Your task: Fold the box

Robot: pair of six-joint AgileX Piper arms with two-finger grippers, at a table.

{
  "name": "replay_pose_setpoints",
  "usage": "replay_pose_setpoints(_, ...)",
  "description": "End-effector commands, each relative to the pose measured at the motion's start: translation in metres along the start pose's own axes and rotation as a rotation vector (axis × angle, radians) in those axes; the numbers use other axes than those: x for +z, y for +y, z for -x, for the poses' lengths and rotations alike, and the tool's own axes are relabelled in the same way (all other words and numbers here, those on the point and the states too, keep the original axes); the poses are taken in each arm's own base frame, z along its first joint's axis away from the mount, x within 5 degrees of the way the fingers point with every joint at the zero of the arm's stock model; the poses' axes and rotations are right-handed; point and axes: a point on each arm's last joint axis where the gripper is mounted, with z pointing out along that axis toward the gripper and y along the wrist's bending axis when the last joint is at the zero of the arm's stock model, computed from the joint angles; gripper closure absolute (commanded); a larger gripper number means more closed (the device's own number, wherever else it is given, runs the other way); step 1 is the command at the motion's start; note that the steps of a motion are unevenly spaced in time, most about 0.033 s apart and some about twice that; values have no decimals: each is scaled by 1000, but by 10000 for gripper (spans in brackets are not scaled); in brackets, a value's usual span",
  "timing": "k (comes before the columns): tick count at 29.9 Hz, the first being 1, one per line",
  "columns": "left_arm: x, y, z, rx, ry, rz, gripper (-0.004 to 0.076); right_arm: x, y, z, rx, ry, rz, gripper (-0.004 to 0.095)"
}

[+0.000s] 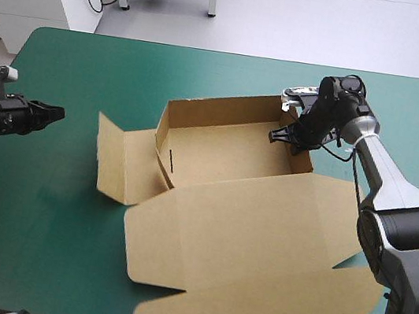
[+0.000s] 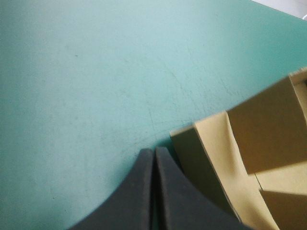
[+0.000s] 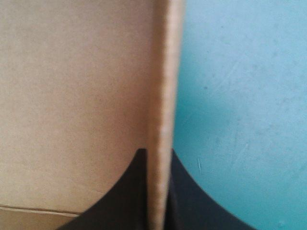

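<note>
box (image 1: 226, 156): open tray, lid flat on teal-green surface (image 1: 58, 205).
right claw (image 1: 286, 136): clamped on the box's right wall.
left claw (image 1: 56, 111): clenched, empty, near the left flap.

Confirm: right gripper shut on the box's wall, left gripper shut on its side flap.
Not quite. The left gripper is shut on nothing, clear of the box, as the high view shows. The right gripper is shut on the wall.
</note>
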Motion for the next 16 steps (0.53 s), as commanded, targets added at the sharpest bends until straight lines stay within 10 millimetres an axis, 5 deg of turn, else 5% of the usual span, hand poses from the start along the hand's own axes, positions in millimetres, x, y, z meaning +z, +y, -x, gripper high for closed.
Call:
replay_pose_setpoints(1, -12, -15, 12, 18, -68, -35, 731, -72, 6, -6, -76, -146, -31, 929)
replay_pose_setpoints(9, -12, -9, 16, 15, -105, 31, 732, -187, -2, -45, -78, -396, -101, 929)
replay_pose_setpoints(16, -8, -5, 17, -31, -129, 20, 731, -223, 10, -63, -88, -497, -32, 929)
